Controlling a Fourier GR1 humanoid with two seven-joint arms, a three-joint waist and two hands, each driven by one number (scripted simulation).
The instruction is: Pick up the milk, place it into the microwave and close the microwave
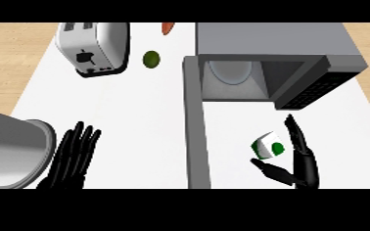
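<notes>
Lighting even and bright, no single source identifiable. White counter [137, 107] reads near-uniform, slightly washed at centre, no hot spots. Black base shows on the toaster [92, 48] along its 6 o'clock edge; no visible shadow under the green fruit [151, 59]. Microwave [278, 44] cavity shaded grey, darkest on the wall toward 3 o'clock; pale plate inside [231, 71] catches light. Metal bowl [22, 151] at 8 o'clock shows smooth gradient, mild sheen on rim. Both black hands, left [71, 159] and right [300, 159], render as near-silhouettes, little surface detail. Edges slightly soft overall. Straight lines stay straight toward the borders; no visible glare
</notes>
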